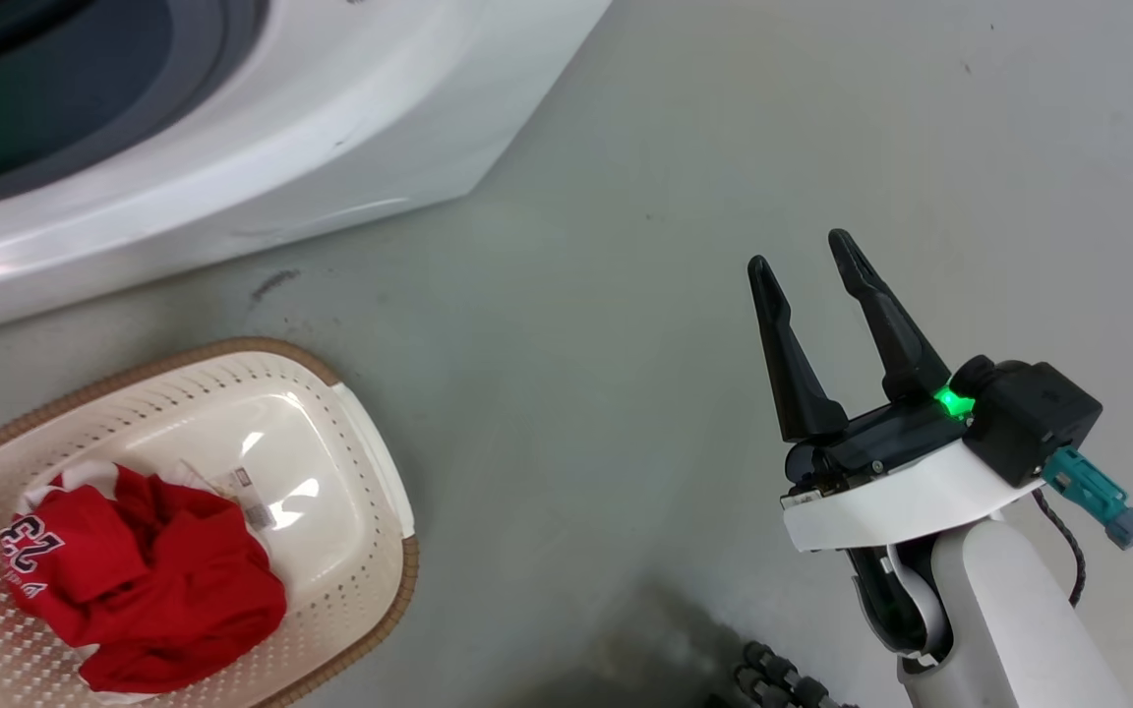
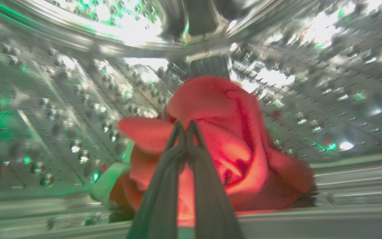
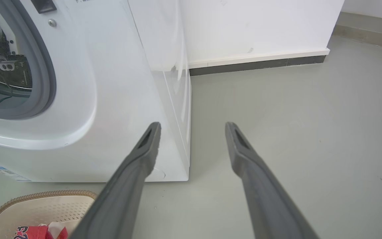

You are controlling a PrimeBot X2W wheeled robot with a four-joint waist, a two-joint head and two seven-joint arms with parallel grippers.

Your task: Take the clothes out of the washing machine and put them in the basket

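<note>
Left claw (image 2: 186,128) is inside the drum (image 2: 45,99), fingers together at a fold of the plain red garment (image 2: 224,139), which sits on the drum bottom near the front lip. Can't tell if cloth is actually pinched between the tips, and the view is blurry. Jersey (image 1: 144,570) is already in the basket (image 1: 375,462), on the floor just in front of the washer (image 1: 330,118), so this looks like the last item. Right claw (image 1: 800,252) is spread open, empty, hanging over bare floor (image 1: 576,344) well away from the basket. Advice: confirm a solid bite on a thick fold, lift before pulling back so cloth clears the lip and door seal, withdraw slowly, watch for trailing fabric snagging, then release over the basket's free side.
</note>
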